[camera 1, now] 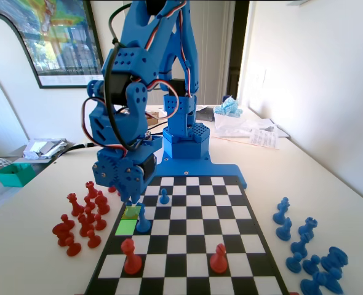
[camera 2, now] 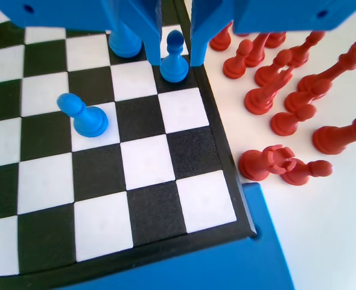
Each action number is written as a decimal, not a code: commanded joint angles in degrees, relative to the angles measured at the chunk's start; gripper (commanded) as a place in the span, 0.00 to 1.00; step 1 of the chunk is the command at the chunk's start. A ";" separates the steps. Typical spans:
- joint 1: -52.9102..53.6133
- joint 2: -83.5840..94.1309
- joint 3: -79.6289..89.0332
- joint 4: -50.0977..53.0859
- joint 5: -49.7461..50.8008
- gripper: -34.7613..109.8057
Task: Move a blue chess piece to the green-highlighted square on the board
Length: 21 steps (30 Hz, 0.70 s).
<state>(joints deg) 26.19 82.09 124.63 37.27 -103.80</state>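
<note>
- The pincer hangs low over the board, near the rim on the right of the wrist view. Its jaws are spread, and a blue chess piece stands upright in the gap between them.
- Neither jaw clearly presses on that pawn; thin slivers of space seem to show on both sides of it, though the angle is steep and I would not swear to it. I judge it bracketed, not yet pinched.
- In the fixed view the pincer hovers over the left columns of the board, just above the yellow-olive tinted square. The green-highlighted square lies directly next to that one, one cell nearer the fixed camera.
- The move turns on this: the target is a single cell away from the pincer, along the column and away from the arm's base. The pawn's long axis is vertical, in line with the hanging jaws.
- A taller blue piece stands just beside the green cell on its right in the fixed view, so drifting sideways would risk a knock.
- Another blue pawn stands upright on a white square, well apart from the jaws.
- Red pieces lie scattered on the worktop beside the board, clear of the path.
</note>
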 commanded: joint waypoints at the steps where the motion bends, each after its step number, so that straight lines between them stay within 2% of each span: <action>1: -0.44 1.05 -3.16 0.53 -0.35 0.31; 21: 0.09 -2.55 -2.46 -3.96 -2.55 0.32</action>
<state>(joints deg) 25.22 78.13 122.87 33.40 -105.03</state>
